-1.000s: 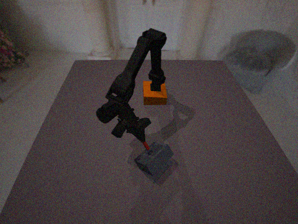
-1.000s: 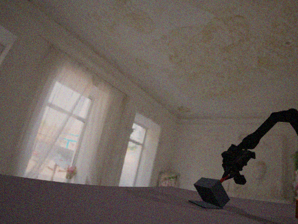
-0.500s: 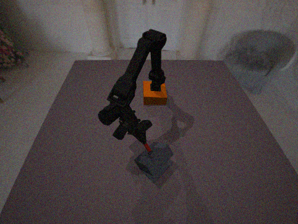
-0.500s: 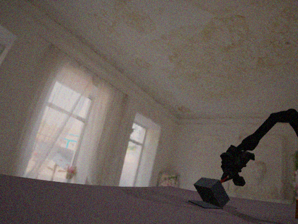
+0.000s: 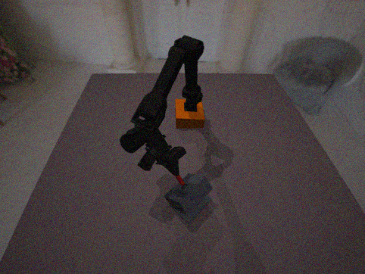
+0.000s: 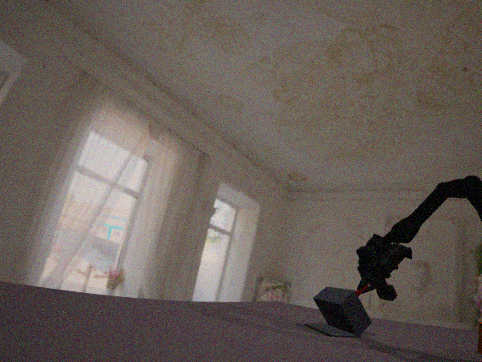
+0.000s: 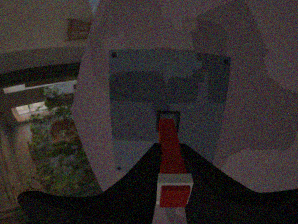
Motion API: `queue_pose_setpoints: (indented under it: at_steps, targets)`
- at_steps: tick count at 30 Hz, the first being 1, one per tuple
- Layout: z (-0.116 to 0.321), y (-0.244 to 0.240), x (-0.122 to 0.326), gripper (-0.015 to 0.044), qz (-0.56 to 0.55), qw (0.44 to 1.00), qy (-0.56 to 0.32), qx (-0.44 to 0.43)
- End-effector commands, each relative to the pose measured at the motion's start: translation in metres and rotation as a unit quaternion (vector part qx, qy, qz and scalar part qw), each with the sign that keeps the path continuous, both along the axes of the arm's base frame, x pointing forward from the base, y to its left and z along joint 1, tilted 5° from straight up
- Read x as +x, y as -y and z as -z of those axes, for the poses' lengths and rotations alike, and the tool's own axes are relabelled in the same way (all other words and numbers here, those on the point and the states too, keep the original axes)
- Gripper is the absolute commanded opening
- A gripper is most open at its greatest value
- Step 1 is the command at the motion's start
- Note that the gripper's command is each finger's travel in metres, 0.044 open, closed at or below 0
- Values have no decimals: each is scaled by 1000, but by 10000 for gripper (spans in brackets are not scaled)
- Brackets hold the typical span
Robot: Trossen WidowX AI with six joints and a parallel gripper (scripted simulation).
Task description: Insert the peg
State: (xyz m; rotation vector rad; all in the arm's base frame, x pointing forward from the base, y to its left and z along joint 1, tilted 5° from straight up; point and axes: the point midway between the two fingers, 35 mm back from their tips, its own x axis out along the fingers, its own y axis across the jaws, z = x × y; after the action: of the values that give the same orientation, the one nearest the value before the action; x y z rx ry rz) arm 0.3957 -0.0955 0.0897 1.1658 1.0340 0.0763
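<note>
My gripper (image 5: 177, 174) (image 7: 169, 149) is shut on the red peg (image 5: 180, 180) (image 6: 362, 289) (image 7: 171, 156), which is tilted with its bottom end pointing down at the sloped panel. The peg looks flat-sided, with a pale square collar near its top end in the wrist view. The blue-grey panel block (image 5: 194, 200) (image 6: 343, 311) (image 7: 135, 121) has a square hole (image 7: 169, 114) in its face. The peg's bottom end overlaps the lower left part of the hole in the wrist view. Its sides look roughly in line with the hole's. Whether the tip is inside is unclear.
The panel block stands on a thin base plate (image 6: 320, 328) on the purplish table (image 5: 95, 159). The arm rises from an orange base block (image 5: 190, 122) farther back. Dark bolt heads show at the plate's corners in the wrist view.
</note>
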Motion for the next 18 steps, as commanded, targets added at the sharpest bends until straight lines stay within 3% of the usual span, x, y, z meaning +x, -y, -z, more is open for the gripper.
queue_pose_setpoints:
  at_steps: [1,18]
  targets:
    - [1,0,-2,0,-1,1000,0,0]
    - [7,-4,1,0,-1,1000,0,0]
